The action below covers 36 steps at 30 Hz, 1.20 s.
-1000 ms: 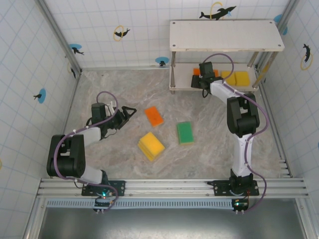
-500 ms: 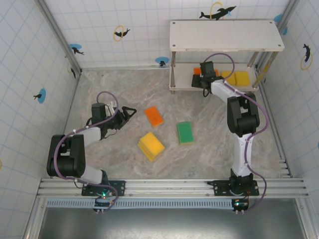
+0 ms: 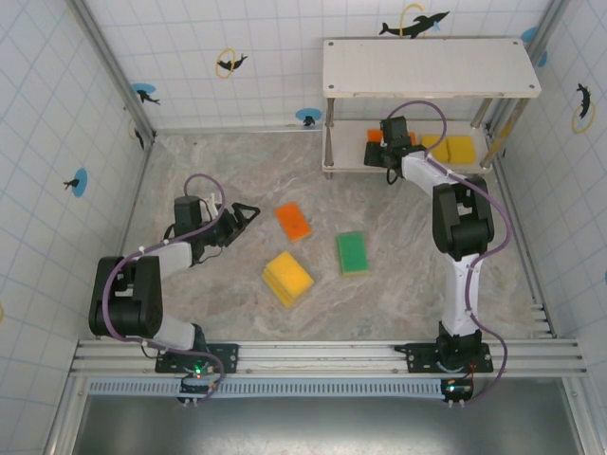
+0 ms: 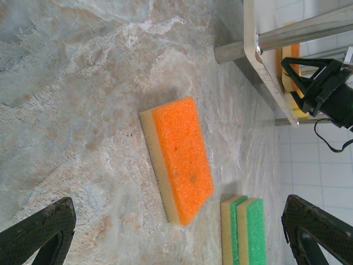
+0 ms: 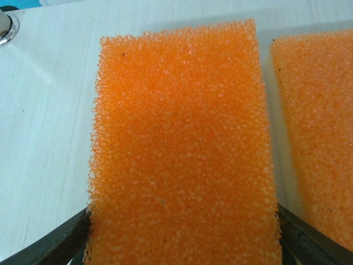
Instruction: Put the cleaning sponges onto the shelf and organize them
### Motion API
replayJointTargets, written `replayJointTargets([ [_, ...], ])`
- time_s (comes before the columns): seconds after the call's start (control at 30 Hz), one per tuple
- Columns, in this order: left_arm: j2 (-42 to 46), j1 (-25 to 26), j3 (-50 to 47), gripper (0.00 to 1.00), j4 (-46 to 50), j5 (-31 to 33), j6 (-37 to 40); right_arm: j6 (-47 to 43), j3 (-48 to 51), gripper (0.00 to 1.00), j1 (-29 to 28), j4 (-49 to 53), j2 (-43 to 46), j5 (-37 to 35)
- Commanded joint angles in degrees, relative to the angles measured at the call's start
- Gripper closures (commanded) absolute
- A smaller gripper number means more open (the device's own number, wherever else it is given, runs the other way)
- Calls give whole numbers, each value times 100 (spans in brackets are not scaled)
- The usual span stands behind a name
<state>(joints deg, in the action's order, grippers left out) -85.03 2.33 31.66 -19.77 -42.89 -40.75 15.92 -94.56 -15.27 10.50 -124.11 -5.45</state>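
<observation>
- Right end effector (image 5: 182,240), reaching in over the lower board of the pale two-tier metal-legged shelf (image 3: 432,66): its dark fingers (image 5: 60,245) flank a coarse orange foam sponge (image 5: 182,138) lying flat on the board. Whether they pinch it or merely touch its sides cannot be told, and the frame edge cuts off the sponge's near end.
- Just beside it, apart by a narrow gap, lies a second orange sponge (image 5: 317,127), cropped at the right.
- From above, the right arm hides part of the lower tier; yellow sponges (image 3: 453,147) peek out there.
- Left end effector (image 4: 176,229), spread wide and holding nothing, hangs over the marbled surface (image 4: 71,83).
- Ahead of it lie an orange-faced sponge with pale backing (image 4: 179,157) and a green-faced pair (image 4: 245,229), cut off below.
- A yellow block (image 3: 287,277) lies nearer the arms.
- Nothing on the surface has shifted since a second ago; both arms match their earlier poses.
</observation>
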Motion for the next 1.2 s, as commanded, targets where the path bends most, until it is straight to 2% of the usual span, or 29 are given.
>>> replayJointTargets([
  [0.0,-40,41,111,2,55,-70,85,5,-87,24,21,-21,-94,96],
  [0.57,-10,42,75,2,61,-74,83,-53,51,23,16,-48,75,141],
  [0.9,43,44,52,2,70,-88,72,-255,120,22,21,73,414,167],
  [1.17,211,35,4,2,108,-71,15,-410,569,19,10,5,921,153],
])
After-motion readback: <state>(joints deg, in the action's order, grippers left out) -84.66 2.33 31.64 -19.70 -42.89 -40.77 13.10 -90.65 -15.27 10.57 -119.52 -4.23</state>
